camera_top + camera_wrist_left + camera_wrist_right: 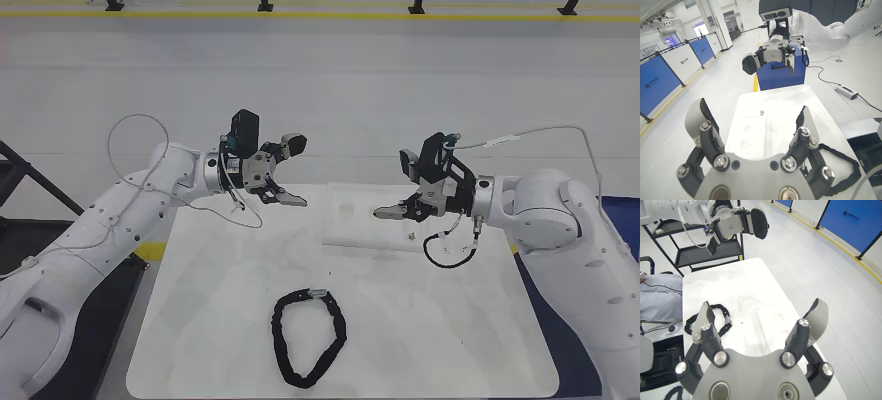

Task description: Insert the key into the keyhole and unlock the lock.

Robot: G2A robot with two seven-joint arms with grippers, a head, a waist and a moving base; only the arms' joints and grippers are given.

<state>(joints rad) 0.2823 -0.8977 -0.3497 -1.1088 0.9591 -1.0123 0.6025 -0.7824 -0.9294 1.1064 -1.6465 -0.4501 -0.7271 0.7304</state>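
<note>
White tabletop (220, 300): right gripper (395, 187), spread, should pinch small silver key (762, 112) squarely off far white foam tray (350, 225); left gripper (298, 172), also spread, to steady near black sleeved chain lock (316, 296).

both arms raised, wrists aimed at each other; left gripper (297, 172) and right gripper (396, 186) hang with fingers spread wide, empty.

Chain lock (281, 345), by the table's near edge: black woven cloth sleeve, matt, with a bright metal cylinder at its end. Table (420, 330): smooth white, faint sheen. Tray (350, 228): white foam (matt, slightly grainy). Left gripper (753, 108) pads (706, 113): black ribbed rubber.
</note>
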